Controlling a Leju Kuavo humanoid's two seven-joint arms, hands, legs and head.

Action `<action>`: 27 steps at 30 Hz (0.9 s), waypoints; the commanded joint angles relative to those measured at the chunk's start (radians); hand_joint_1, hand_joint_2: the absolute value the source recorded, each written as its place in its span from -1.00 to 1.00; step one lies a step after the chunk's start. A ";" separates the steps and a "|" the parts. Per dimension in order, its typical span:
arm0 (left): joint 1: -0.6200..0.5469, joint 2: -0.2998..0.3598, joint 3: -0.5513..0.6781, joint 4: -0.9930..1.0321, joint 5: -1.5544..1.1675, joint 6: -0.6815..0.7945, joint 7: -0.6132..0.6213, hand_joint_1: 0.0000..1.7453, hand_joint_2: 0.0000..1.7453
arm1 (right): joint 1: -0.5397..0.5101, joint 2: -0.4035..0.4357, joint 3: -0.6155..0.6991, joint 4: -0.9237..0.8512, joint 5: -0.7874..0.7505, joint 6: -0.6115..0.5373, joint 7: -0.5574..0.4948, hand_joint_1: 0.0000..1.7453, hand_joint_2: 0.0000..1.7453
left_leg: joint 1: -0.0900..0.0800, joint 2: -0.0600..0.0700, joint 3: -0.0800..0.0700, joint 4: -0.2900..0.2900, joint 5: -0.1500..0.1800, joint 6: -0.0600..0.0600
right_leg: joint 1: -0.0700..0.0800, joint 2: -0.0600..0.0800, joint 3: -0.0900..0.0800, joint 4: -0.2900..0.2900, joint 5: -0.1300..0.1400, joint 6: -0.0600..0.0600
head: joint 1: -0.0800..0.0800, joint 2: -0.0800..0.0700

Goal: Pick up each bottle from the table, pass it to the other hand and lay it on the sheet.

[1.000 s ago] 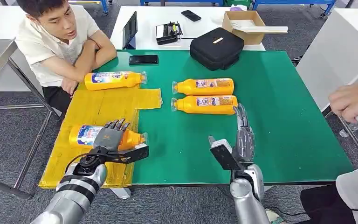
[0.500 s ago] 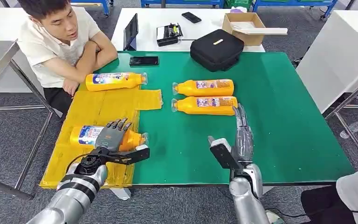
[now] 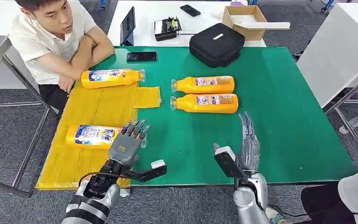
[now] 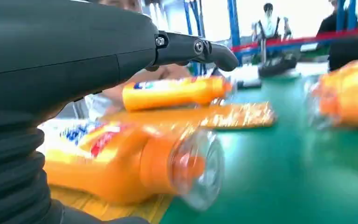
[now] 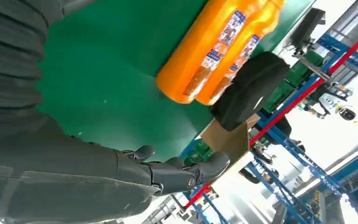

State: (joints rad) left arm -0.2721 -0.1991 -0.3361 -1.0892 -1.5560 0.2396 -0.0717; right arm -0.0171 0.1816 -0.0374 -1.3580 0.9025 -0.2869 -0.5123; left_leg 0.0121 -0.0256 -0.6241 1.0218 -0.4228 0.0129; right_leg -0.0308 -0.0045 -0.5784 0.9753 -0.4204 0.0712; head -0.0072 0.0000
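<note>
Sheet (image 3: 98, 105) as landmark: two bottles lie on it, far bottle (image 3: 111, 78) at far edge, near bottle (image 3: 93, 136) at near end, so both look delivered. Left hand (image 3: 127, 144) off near bottle, fingers spread, empty; 0.5 s ago it covered bottle. Two bottles (image 3: 204, 94) wait on green table (image 3: 284, 116) right of sheet. Right hand (image 3: 247, 142) near them, flat, open, empty, now drawn slightly back.

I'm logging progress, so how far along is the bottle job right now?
About halfway. Two bottles lie on the yellow sheet: the far one and the near one. The left hand is open beside the near one; the right hand is open too. Two bottles wait on the green table.
</note>
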 commanded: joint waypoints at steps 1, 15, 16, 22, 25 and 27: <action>0.132 0.053 -0.181 -0.369 -0.015 0.070 0.029 -1.00 1.00 | 0.059 0.022 -0.054 -0.105 0.036 0.000 0.027 -1.00 1.00 | 0.001 0.003 0.002 0.001 -0.003 0.000 | 0.001 0.001 0.001 0.000 -0.002 -0.004 | 0.000 0.000; 0.247 -0.115 -0.133 -0.321 0.672 -0.098 -0.220 -1.00 1.00 | -0.066 -0.181 -0.065 0.186 0.428 -0.010 0.311 -1.00 1.00 | 0.000 0.004 0.001 -0.002 -0.002 0.000 | 0.001 0.001 0.001 -0.005 0.000 -0.003 | 0.000 0.000; 0.236 -0.121 -0.142 -0.286 0.675 -0.094 -0.227 -1.00 1.00 | -0.105 -0.201 -0.068 0.248 0.459 0.000 0.332 -1.00 1.00 | 0.001 0.004 0.001 -0.002 -0.002 0.001 | 0.001 0.002 0.001 -0.005 0.000 -0.002 | 0.000 0.000; 0.230 -0.124 -0.160 -0.256 0.690 -0.095 -0.242 -1.00 1.00 | -0.183 -0.232 -0.064 0.370 0.462 0.024 0.335 -1.00 1.00 | -0.001 0.004 -0.001 -0.001 -0.002 0.001 | -0.001 0.001 -0.001 -0.003 0.001 -0.002 | 0.000 0.000; 0.236 -0.124 -0.163 -0.264 0.720 -0.121 -0.235 -1.00 1.00 | -0.202 -0.250 -0.040 0.406 0.474 0.042 0.348 -1.00 1.00 | 0.000 0.005 -0.001 0.000 -0.002 0.000 | 0.000 0.002 -0.002 -0.003 0.001 -0.002 | 0.000 0.000; 0.237 -0.126 -0.163 -0.272 0.729 -0.112 -0.233 -1.00 1.00 | -0.217 -0.253 -0.029 0.427 0.471 0.056 0.347 -1.00 1.00 | 0.000 0.006 0.000 0.000 -0.003 0.000 | 0.000 0.003 -0.001 -0.002 0.000 -0.002 | -0.001 0.000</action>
State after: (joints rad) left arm -0.0373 -0.2640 -0.4852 -1.4447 -0.8557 0.1313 -0.3128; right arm -0.1358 -0.0198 -0.0953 -1.1381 1.3756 -0.2659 -0.1694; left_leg 0.0111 -0.0228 -0.6284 1.0223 -0.4237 0.0131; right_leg -0.0316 -0.0032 -0.5837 0.9748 -0.4194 0.0726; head -0.0080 0.0000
